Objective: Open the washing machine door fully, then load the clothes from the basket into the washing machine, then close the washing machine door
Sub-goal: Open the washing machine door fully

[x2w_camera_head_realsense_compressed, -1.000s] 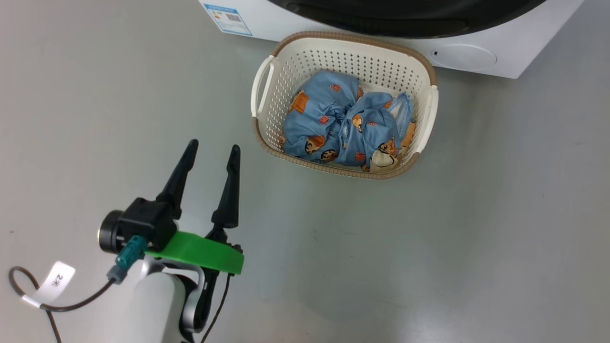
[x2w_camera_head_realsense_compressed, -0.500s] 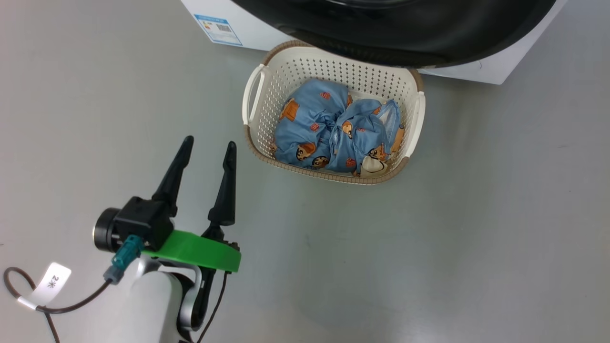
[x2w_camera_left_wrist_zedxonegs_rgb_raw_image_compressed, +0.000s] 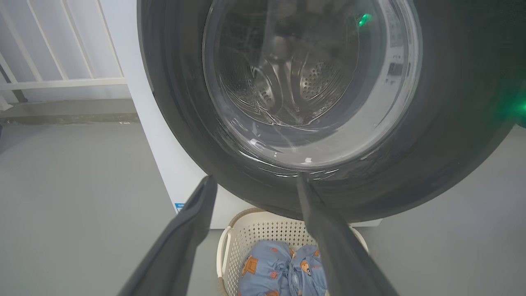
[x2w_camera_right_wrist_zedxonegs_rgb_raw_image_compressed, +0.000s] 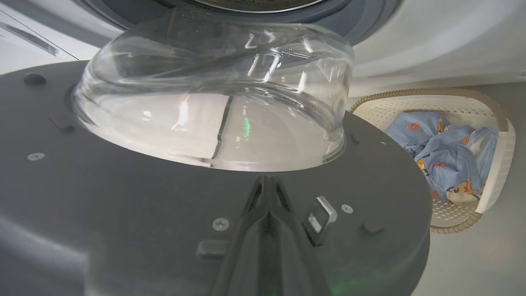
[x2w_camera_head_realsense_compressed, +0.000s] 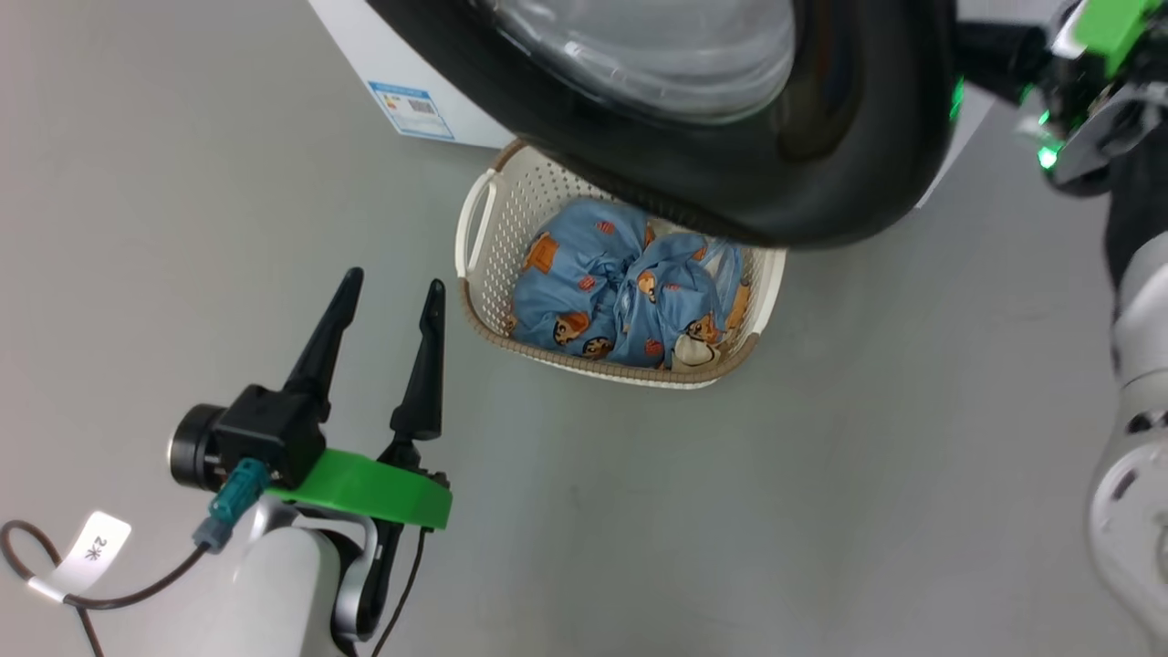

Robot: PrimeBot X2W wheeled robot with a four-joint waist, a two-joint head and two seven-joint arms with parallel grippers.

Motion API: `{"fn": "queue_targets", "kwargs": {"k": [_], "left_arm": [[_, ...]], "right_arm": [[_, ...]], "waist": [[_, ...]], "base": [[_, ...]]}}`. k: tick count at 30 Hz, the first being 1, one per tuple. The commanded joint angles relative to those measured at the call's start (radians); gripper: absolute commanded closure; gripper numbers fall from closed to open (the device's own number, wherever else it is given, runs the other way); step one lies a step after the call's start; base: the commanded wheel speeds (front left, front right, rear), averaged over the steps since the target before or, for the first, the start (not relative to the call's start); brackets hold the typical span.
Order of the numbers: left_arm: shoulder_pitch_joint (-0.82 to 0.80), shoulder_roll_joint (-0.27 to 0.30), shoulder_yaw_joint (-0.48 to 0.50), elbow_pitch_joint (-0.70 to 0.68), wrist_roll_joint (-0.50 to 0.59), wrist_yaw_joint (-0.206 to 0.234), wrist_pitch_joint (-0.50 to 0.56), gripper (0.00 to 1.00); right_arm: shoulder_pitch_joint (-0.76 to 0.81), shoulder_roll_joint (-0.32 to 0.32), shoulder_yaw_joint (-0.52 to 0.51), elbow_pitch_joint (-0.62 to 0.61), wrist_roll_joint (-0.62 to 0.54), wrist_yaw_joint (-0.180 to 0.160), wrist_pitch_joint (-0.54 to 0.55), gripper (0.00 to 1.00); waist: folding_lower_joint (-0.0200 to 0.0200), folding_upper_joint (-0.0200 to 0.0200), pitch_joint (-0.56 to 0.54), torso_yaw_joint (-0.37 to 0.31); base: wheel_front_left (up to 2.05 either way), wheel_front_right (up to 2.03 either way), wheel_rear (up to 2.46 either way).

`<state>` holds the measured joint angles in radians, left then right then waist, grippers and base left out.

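Observation:
The washing machine door [x2w_camera_head_realsense_compressed: 821, 182], black-rimmed with a clear glass bowl, stands swung out from the white washing machine [x2w_camera_head_realsense_compressed: 356, 46] and overhangs the basket [x2w_camera_head_realsense_compressed: 584, 365]. In the basket lie the clothes [x2w_camera_head_realsense_compressed: 593, 292], blue with bear prints plus a cream piece. My left gripper [x2w_camera_head_realsense_compressed: 392, 283] hovers open and empty left of the basket; its wrist view looks through the door [x2w_camera_left_wrist_zedxonegs_rgb_raw_image_compressed: 172, 102] toward the drum. My right gripper [x2w_camera_right_wrist_zedxonegs_rgb_raw_image_compressed: 267, 179] is shut, its tips against the door's inner face [x2w_camera_right_wrist_zedxonegs_rgb_raw_image_compressed: 123, 213] below the glass. My right arm [x2w_camera_head_realsense_compressed: 1131, 365] reaches behind the door's edge.
A blue label sticker [x2w_camera_head_realsense_compressed: 411, 109] marks the machine's front. A metal latch [x2w_camera_right_wrist_zedxonegs_rgb_raw_image_compressed: 322, 213] sticks out of the door's inner face beside my right fingers. A white railing [x2w_camera_left_wrist_zedxonegs_rgb_raw_image_compressed: 61, 61] stands along the wall left of the machine. Grey floor [x2w_camera_head_realsense_compressed: 821, 502] spreads around the basket.
The door has swung farther out over the basket, and my right arm has come into the head view. The head camera has shifted. My left gripper stays open in place.

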<state>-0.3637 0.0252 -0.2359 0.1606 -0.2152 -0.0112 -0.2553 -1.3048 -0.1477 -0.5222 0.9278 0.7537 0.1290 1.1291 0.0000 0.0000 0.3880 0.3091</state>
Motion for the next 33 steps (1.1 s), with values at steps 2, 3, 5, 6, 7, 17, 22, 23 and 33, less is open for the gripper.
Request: {"fn": "queue_targets", "kwargs": {"k": [2,3,5,6,7,17,22,23,33], "left_arm": [[0.017,0.025,0.041,-0.028,0.009,-0.008,-0.006,0.00],[0.018,0.025,0.041,-0.027,0.011,-0.009,-0.006,0.00],[0.018,0.025,0.042,-0.026,0.013,-0.012,-0.006,0.00],[0.018,0.025,0.042,-0.027,0.015,-0.014,-0.006,0.00],[0.019,0.025,0.041,-0.026,0.016,-0.016,-0.006,0.00],[0.028,0.025,0.040,-0.027,0.028,-0.030,-0.006,0.00],[0.025,0.025,0.031,-0.028,0.025,-0.032,-0.006,0.00],[0.024,0.025,0.029,-0.027,0.025,-0.032,-0.006,0.00],[0.021,0.025,0.019,-0.022,0.019,-0.028,-0.006,0.00]], "right_arm": [[0.042,0.062,0.020,-0.078,0.024,0.002,0.047,1.00],[0.062,0.071,0.025,-0.100,0.029,0.002,0.064,1.00],[0.101,0.085,0.038,-0.144,0.040,0.002,0.096,1.00],[0.120,0.090,0.048,-0.167,0.045,0.002,0.112,1.00],[0.139,0.093,0.056,-0.189,0.055,0.002,0.125,1.00],[0.302,0.097,0.326,-0.282,0.319,0.002,0.126,1.00],[0.354,0.097,0.499,-0.282,0.458,0.002,0.034,1.00],[0.362,0.097,0.535,-0.281,0.484,0.002,0.015,1.00],[0.382,0.097,0.813,-0.264,0.706,0.002,-0.151,1.00]], "waist": [[0.0000,0.0000,-0.026,-0.013],[0.0000,0.0000,-0.029,-0.013],[0.0000,0.0000,-0.036,-0.013],[0.0000,0.0000,-0.038,-0.013],[0.0000,0.0000,-0.041,-0.012],[0.0000,0.0000,-0.063,-0.012],[0.0000,0.0000,-0.067,-0.012],[0.0000,0.0000,-0.067,-0.011],[0.0000,0.0000,-0.074,0.002]], "base": [[0.00,0.00,0.00],[0.00,0.00,0.00],[0.00,0.00,0.00],[0.00,0.00,0.00],[0.00,0.00,0.00],[0.00,0.00,0.00],[0.00,0.00,0.00],[0.00,0.00,0.00],[0.00,0.00,0.00]]}}
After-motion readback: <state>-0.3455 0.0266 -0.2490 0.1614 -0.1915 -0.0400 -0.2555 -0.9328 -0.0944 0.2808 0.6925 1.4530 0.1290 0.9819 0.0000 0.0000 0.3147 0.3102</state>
